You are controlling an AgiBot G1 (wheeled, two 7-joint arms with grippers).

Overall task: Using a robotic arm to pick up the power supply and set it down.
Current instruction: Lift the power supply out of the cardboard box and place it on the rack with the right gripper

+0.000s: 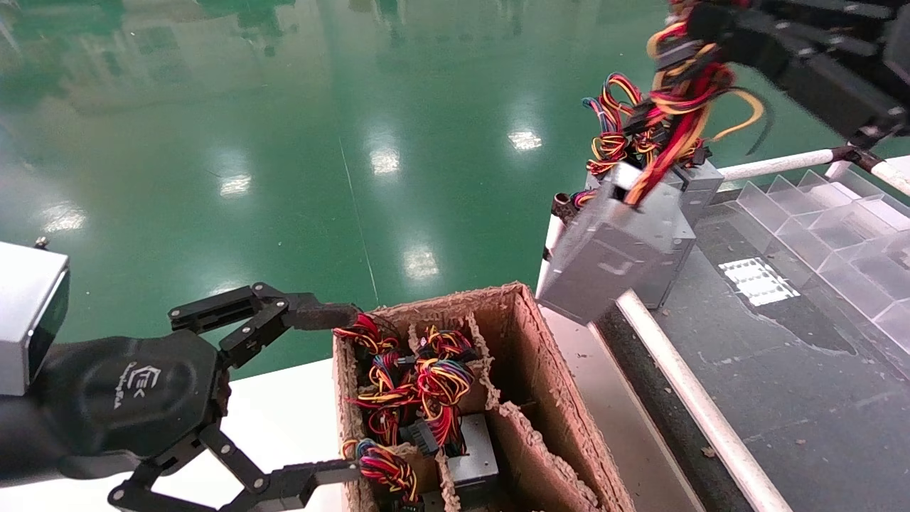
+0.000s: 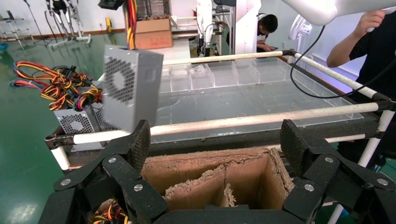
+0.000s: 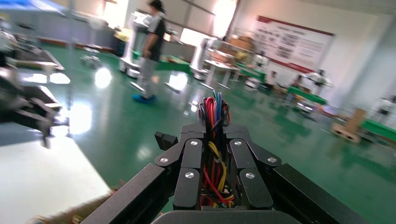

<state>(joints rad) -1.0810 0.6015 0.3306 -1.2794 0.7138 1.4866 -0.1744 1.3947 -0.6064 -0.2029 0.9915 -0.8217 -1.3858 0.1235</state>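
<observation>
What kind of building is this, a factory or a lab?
Probably a factory-style workshop or robot training hall: a glossy green floor, other white robot rigs with a worker nearby, and a cardboard box of wired power supplies being unpacked.

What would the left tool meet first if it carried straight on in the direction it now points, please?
Probably the cart's white rail: the open left tool points over the cardboard box, fingertips level with its corners. Depth is unclear.

Power supply above box's right
</observation>
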